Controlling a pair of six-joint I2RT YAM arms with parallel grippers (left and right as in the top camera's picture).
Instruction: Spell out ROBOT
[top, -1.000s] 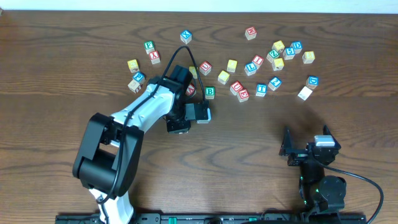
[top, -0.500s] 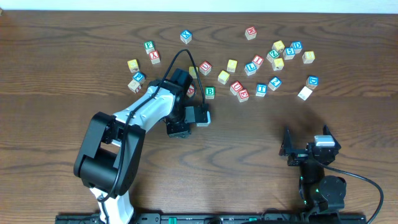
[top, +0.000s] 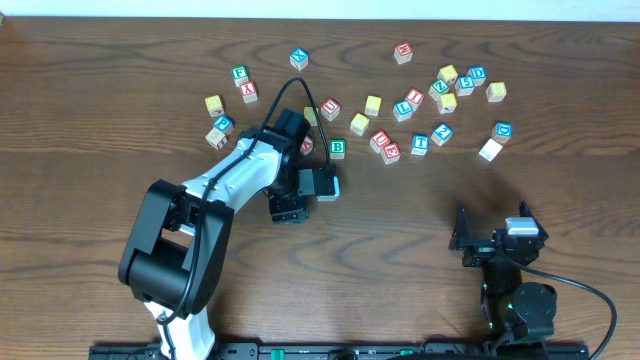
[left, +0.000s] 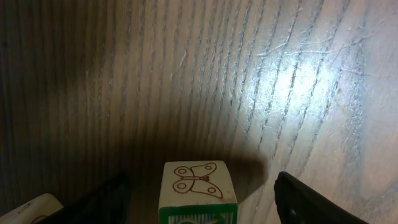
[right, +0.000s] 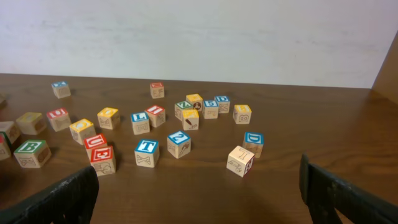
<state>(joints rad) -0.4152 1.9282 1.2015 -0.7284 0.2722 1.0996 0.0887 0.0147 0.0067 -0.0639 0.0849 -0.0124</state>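
Observation:
In the left wrist view a green-faced cube (left: 198, 186) with a butterfly drawn on its side stands on the table. It sits between the fingers of my left gripper (left: 202, 206), which is open with a gap on each side. Its letter is cut off by the frame edge. From overhead the left gripper (top: 290, 203) hides this cube. The green B cube (top: 338, 149) lies just beyond that arm, and the blue T cube (top: 420, 144) lies further right. Yellow-faced cubes (top: 360, 123) sit among the scatter. My right gripper (top: 495, 240) is open at the near right, holding nothing.
Several more letter cubes, red, blue and yellow, are scattered across the far half of the table (top: 440, 200). The right wrist view shows B (right: 32, 152) and T (right: 147, 151) ahead. A pale cube corner (left: 31, 210) sits just left of the left gripper's fingers.
The left gripper's jaws have spread apart and let go of the green cube, which now stands free on the table. The right arm has not moved.

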